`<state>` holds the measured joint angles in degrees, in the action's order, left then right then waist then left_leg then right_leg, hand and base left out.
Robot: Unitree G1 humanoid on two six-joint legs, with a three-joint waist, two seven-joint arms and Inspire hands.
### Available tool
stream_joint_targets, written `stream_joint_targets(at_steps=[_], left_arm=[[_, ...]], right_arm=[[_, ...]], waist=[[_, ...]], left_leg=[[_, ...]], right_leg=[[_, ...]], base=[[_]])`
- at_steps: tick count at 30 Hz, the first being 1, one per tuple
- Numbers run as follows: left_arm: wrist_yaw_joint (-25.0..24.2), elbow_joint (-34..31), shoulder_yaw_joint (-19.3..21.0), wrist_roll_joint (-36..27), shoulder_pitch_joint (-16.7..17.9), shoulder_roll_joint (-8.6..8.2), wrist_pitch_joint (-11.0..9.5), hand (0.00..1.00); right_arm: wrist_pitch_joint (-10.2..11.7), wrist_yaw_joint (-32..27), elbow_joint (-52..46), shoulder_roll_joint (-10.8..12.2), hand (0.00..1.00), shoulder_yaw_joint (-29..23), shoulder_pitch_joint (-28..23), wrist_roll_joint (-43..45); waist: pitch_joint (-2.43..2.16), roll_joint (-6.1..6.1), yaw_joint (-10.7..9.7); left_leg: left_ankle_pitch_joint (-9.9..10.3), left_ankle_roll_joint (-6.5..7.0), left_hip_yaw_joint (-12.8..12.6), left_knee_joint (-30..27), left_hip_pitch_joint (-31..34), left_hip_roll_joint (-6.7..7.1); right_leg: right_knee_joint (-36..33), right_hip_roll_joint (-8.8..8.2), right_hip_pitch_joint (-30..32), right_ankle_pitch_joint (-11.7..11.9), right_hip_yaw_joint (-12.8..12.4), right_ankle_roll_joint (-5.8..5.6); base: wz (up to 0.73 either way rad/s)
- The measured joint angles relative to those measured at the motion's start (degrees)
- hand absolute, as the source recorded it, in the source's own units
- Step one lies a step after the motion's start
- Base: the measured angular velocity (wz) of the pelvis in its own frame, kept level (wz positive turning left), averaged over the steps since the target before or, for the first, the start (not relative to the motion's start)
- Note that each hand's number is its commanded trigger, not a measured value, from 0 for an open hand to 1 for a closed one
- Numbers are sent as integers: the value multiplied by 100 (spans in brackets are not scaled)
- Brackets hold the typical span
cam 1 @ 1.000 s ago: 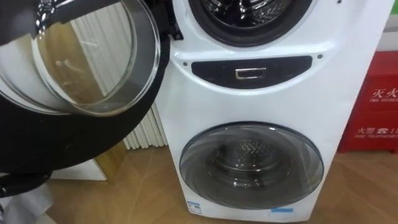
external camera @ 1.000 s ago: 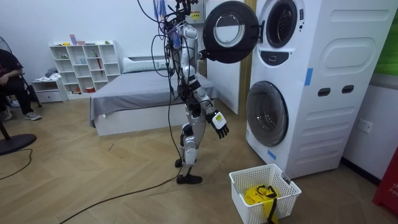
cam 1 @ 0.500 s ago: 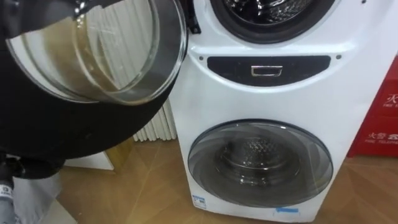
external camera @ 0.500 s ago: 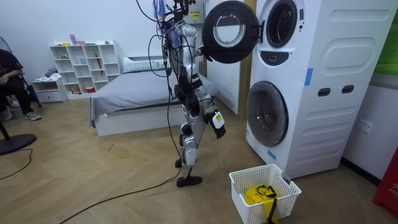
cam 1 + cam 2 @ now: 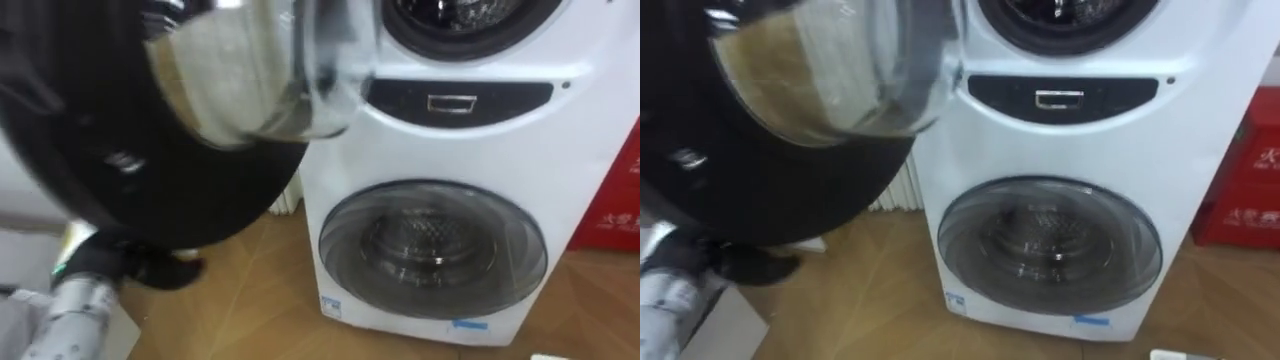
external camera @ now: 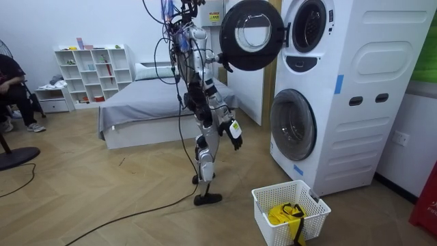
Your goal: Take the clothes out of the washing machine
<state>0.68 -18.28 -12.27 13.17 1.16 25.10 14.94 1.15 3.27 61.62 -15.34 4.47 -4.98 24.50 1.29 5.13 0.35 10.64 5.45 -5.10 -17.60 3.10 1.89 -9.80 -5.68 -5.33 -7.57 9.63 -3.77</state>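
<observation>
The stacked white washing machine stands in front of me. Its upper round door hangs open on my left, with a black rim and clear glass. The upper drum opening shows at the top edge, and I cannot make out clothes inside it. My left hand is dark and blurred just under the door's lower rim; in the room view it is at the door's edge. My right hand hangs open by my hip, holding nothing. The lower door is closed.
A white basket holding a yellow item stands on the wooden floor before the machine. A red box is at the machine's right. Behind me are a bed, a white shelf and a seated person.
My view has swung left and down, so the door covers more of it and my left hand now shows under its rim. In the room view my body has shifted slightly away from the machine.
</observation>
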Motion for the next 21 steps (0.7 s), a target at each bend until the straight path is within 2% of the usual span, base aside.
stream_joint_targets(at_steps=[2, 4, 5, 6, 7, 8, 9, 11, 13, 16, 18, 21], left_arm=[[-403, -311, -313, -11, -171, -167, -24, 0], [-606, -365, -401, -14, -353, -258, -46, 0], [-743, -421, -418, -20, -474, -321, -156, 0], [-803, -426, -429, -44, -527, -364, -262, 0], [-921, -430, -436, -151, -624, -460, -497, 0], [-1044, -433, -499, -250, -744, -554, -701, 0], [-1182, -435, -620, -252, -844, -674, -857, 0], [-1456, -434, -789, -254, -874, -822, -1032, 0], [-1759, -413, -944, -262, -874, -893, -1119, 0], [-2145, -387, -1100, -389, -861, -890, -1125, 0], [-2321, -311, -1236, -448, -861, -897, -1128, 0], [-2451, -231, -1398, -448, -847, -917, -1127, 0]], right_arm=[[8, -85, 17, 5, 0, 112, 114, -5], [4, -157, 68, -5, 0, 109, 121, -76], [2, -197, 83, -4, 0, 108, 115, -141], [-1, -204, 85, -5, 0, 110, 104, -188], [-19, -204, 89, 8, 0, 112, 90, -230], [-45, -210, 88, 23, 0, 144, 90, -330], [-77, -211, 90, 32, 0, 205, 89, -438], [-87, -215, 84, 53, 0, 352, 91, -475], [-87, -212, 83, 87, 0, 364, 98, -457], [-96, -180, 119, 98, 0, 405, 101, -389], [-114, -188, 291, 130, 0, 565, 135, -359], [-146, -184, 303, 160, 0, 632, 145, -285]], waist=[[-18, 19, -150], [-68, 55, -259], [-79, 65, -349], [-77, 16, -380], [-149, 43, -462], [-158, 37, -544], [-150, 18, -565], [-150, -32, -652], [-139, -65, -669], [-101, -120, -793], [-66, -171, -798], [-51, -191, -785]], left_leg=[[-33, 40, -87, 4, 48, -6], [-90, 4, -154, 37, 64, -12], [-107, 0, -211, 76, 28, -17], [-114, 0, -235, 106, 16, -17], [-135, 25, -269, 141, 6, -18], [-143, 16, -321, 219, -87, -17], [-154, 0, -412, 311, -209, -26], [-166, -24, -501, 416, -350, -34], [-161, -52, -582, 472, -440, -61], [-126, -101, -595, 501, -494, -77], [-88, -149, -609, 502, -491, -117], [-43, -199, -619, 499, -459, -155]], right_leg=[[13, -19, 87, 38, -25, -19], [13, -21, 164, 24, -79, -50], [12, -21, 179, 20, -122, -72], [12, -22, 193, 19, -148, -75], [9, -21, 215, 23, -180, -73], [11, -22, 186, 21, -219, -72], [18, -15, 147, 16, -307, -63], [6, -15, 94, -23, -332, -43], [13, -4, 78, -35, -350, -23], [16, 18, 36, -69, -353, 31], [14, 69, 45, -89, -398, 58], [11, 114, 87, -113, -443, 99]], base=[[-23], [-21], [-29], [-26], [-24], [-36], [-34], [-26], [-22], [-2], [-3], [-12]])
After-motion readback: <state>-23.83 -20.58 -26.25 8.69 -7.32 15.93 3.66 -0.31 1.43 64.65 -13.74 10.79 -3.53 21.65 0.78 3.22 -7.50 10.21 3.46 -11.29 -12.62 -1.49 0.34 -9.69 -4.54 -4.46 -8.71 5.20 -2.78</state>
